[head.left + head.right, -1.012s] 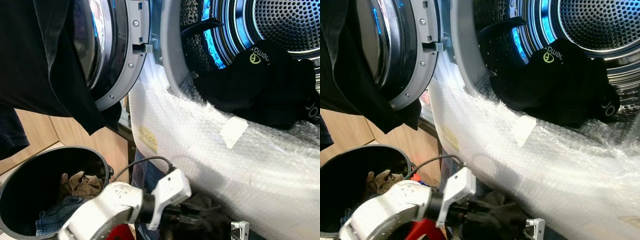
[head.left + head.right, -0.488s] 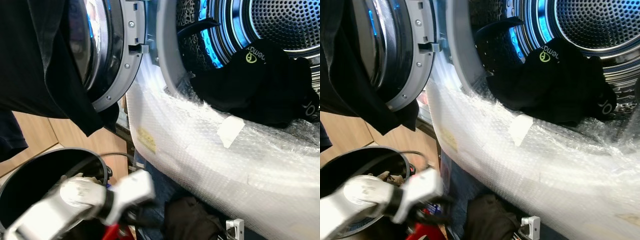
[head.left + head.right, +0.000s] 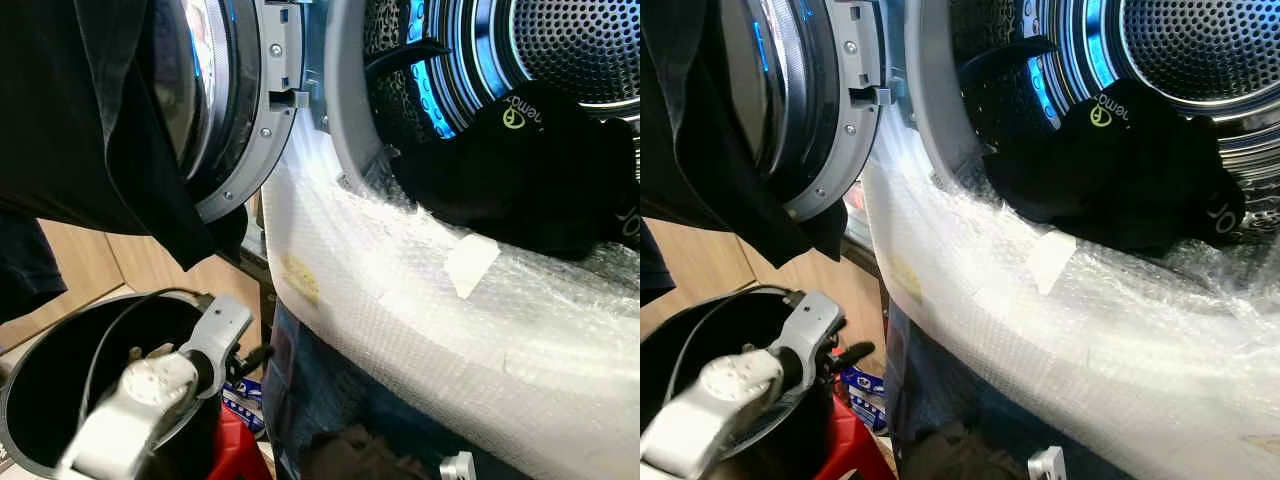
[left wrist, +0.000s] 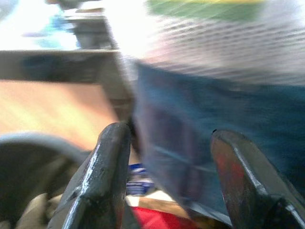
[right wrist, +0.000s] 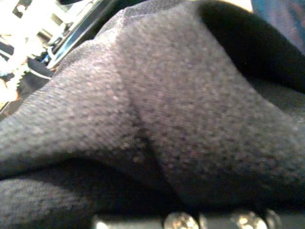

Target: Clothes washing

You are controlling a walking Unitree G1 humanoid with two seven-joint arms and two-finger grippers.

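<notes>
Left gripper (image 4: 167,186) swung back over black bucket (image 3: 40,380), fingers released; bubble-wrapped washer front (image 3: 420,300), wood-look panelling (image 3: 70,265).

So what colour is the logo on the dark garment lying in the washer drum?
Yellow-green on the black garment, clearest in the left eye view.

Looks like a laundry corner in somebody's home: a front-loading washing machine (image 3: 400,300) is sitting open at 1 o'clock with dark clothes (image 3: 520,170) spilling from its drum, a round black hamper (image 3: 60,400) is waiting at 8 o'clock, wood-look panelling (image 3: 70,270) behind.
</notes>
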